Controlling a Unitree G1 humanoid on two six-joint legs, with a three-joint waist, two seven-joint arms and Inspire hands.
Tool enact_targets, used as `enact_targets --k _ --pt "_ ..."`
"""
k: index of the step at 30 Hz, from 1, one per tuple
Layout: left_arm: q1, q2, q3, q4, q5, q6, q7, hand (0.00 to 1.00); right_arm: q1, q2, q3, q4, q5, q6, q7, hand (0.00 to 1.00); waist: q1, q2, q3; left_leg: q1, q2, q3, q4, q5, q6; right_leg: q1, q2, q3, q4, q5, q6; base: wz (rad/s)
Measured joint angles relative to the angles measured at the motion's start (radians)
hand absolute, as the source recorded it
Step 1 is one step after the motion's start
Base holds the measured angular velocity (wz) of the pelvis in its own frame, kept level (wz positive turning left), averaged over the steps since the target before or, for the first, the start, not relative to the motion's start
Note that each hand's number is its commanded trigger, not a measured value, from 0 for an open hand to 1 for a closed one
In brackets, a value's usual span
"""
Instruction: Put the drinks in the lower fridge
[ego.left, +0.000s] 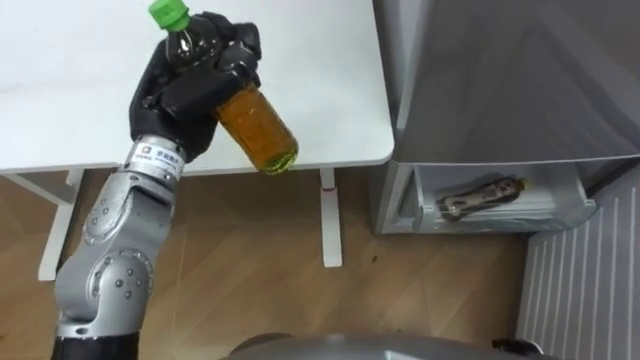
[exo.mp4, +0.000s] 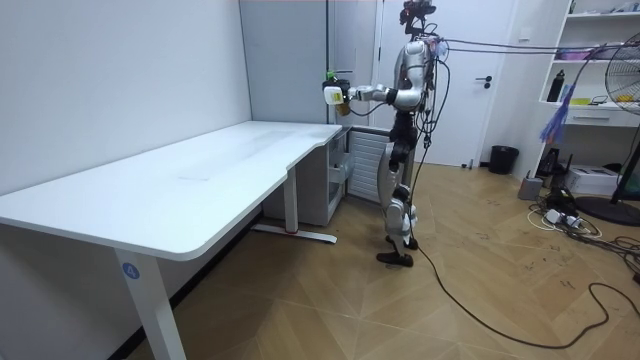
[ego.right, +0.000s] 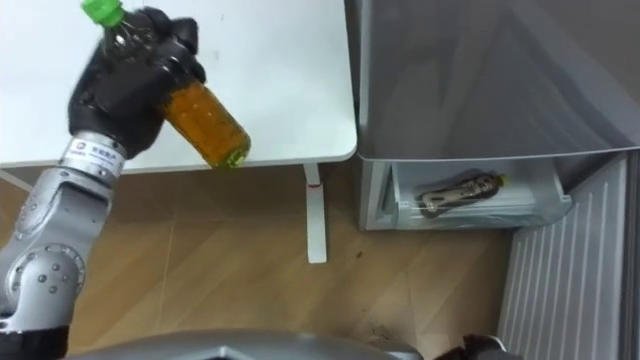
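the job looks partly done. one drink, a stored bottle (ego.left: 485, 197), lies on its side in the lower bay (ego.left: 500, 222) of the fridge (ego.left: 500, 70), at about 4 o'clock in the eye view. the bay's door (ego.left: 585, 290) stands open at 5 o'clock, so the way in looks clear.

a further bottle (ego.left: 258, 125) is in the air at 10 o'clock, not yet in the fridge. the left hand (ego.left: 190, 85) is clenched round its upper half, fingers wrapped over the neck and shoulder. it hangs tilted, green cap (ego.left: 168, 12) toward 11 o'clock and amber base toward 5 o'clock, above the near edge of the white table (ego.left: 320, 60) and well apart from the bay.

in the room view the robot stands upright facing the table's end and the fridge, arm held out at chest height with the bottle.

what seems left: carry this bottle across toward 4 o'clock, lower it into the bay beside the stored bottle, let go, and probably close the door. the table top seen here carries no other drinks, so this may be the last one.
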Motion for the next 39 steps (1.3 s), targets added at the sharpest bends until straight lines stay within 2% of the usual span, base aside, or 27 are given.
enact_targets --k 3,5,9,11,14,16,20,23,27,32,34,36,39 --pt "0.002 -0.003 -0.011 0.001 -0.002 0.0 -0.019 1.0 -0.005 0.0 0.009 -0.016 0.024 -0.001 0.0 0.0 0.0 -0.01 0.0067 -0.001 -0.001 0.0 0.001 0.0 0.0 0.001 -0.001 -0.003 0.001 0.0 0.0 0.01" --pt "0.007 -0.002 -0.011 0.006 -0.043 0.0 -0.019 1.0 -0.008 0.001 0.015 -0.031 0.024 -0.001 0.003 0.0 0.0 -0.017 0.0095 -0.004 -0.001 0.001 0.005 0.0 0.0 0.0 -0.001 -0.003 0.001 0.0 0.0 0.0" --pt "0.04 -0.002 -0.026 0.007 -0.126 0.0 -0.028 1.0 -0.011 0.006 0.018 -0.077 0.017 -0.001 0.005 0.0 -0.004 -0.031 0.0014 -0.008 -0.002 0.001 0.008 0.0 0.0 0.0 -0.002 -0.005 0.001 0.0 0.0 0.0" --pt "0.057 -0.002 -0.063 0.034 -0.146 0.0 -0.044 1.0 -0.012 0.006 0.019 -0.124 0.018 -0.008 0.004 0.0 -0.003 -0.034 -0.0018 -0.004 -0.001 0.012 0.008 0.0 0.0 0.001 -0.002 -0.004 0.001 0.0 0.0 0.0" --pt "0.068 -0.001 -0.113 0.097 -0.149 0.0 -0.054 1.0 -0.033 0.007 0.034 -0.147 0.016 -0.031 0.005 0.0 -0.006 -0.035 -0.0026 -0.007 0.0 0.014 0.016 0.0 0.0 0.0 -0.002 -0.004 0.001 0.0 0.0 0.0" --pt "0.072 0.001 -0.138 0.127 -0.149 0.002 -0.054 1.0 -0.043 0.009 0.039 -0.147 0.016 -0.033 0.005 0.0 -0.006 -0.035 -0.0026 -0.008 0.0 0.014 0.017 0.0 0.0 -0.001 -0.001 -0.005 0.001 0.0 0.0 0.04" --pt "0.078 0.002 -0.146 0.141 -0.15 0.001 -0.054 1.0 -0.046 0.011 0.058 -0.149 0.015 -0.032 0.005 0.0 0.0 -0.036 -0.0019 -0.008 0.002 0.017 0.016 0.0 0.0 0.0 -0.001 -0.003 0.003 0.0 0.0 -0.01" --pt "0.077 -0.005 -0.147 0.218 -0.155 -0.023 -0.054 1.0 -0.042 0.018 0.096 -0.18 0.003 -0.033 0.002 0.0 -0.001 -0.037 -0.0013 0.002 0.005 0.032 0.015 0.0 0.0 0.002 -0.004 -0.002 0.019 -0.002 -0.001 -0.1" --pt "0.078 -0.006 -0.148 0.285 -0.087 -0.024 -0.053 1.0 -0.042 0.034 0.101 -0.269 -0.063 -0.043 0.005 0.0 -0.007 -0.049 0.0062 -0.01 0.007 0.036 0.016 0.0 0.0 -0.006 -0.004 -0.003 0.019 -0.003 -0.002 0.03" --pt "0.078 0.003 -0.18 0.286 -0.046 -0.048 -0.053 1.0 -0.042 0.051 0.116 -0.36 -0.084 -0.072 0.018 0.0 -0.011 -0.05 0.0042 -0.016 0.006 0.033 0.023 0.0 0.001 -0.008 -0.004 -0.003 0.019 -0.002 -0.001 0.04" --pt "0.078 0.005 -0.2 0.288 0.013 -0.077 -0.053 1.0 -0.036 0.05 0.154 -0.419 -0.094 -0.073 0.055 0.0 -0.007 -0.044 0.0023 -0.014 0.007 0.04 0.022 0.0 0.001 -0.008 -0.004 -0.003 0.02 -0.002 -0.001 0.02" --pt "0.077 0.006 -0.211 0.301 0.051 -0.091 -0.055 1.0 -0.035 0.049 0.192 -0.465 -0.089 -0.084 0.088 0.0 -0.006 -0.043 0.002 -0.012 0.01 0.043 0.022 0.0 0.001 -0.007 -0.003 0.0 0.02 -0.002 -0.001 -0.03" --pt "0.077 0.012 -0.234 0.307 0.087 -0.092 -0.062 1.0 -0.009 0.042 0.235 -0.557 -0.078 -0.098 0.142 0.0 -0.004 -0.042 0.0028 -0.015 0.01 0.041 0.021 0.0 0.0 -0.006 -0.002 0.0 0.02 -0.002 -0.001 0.03"
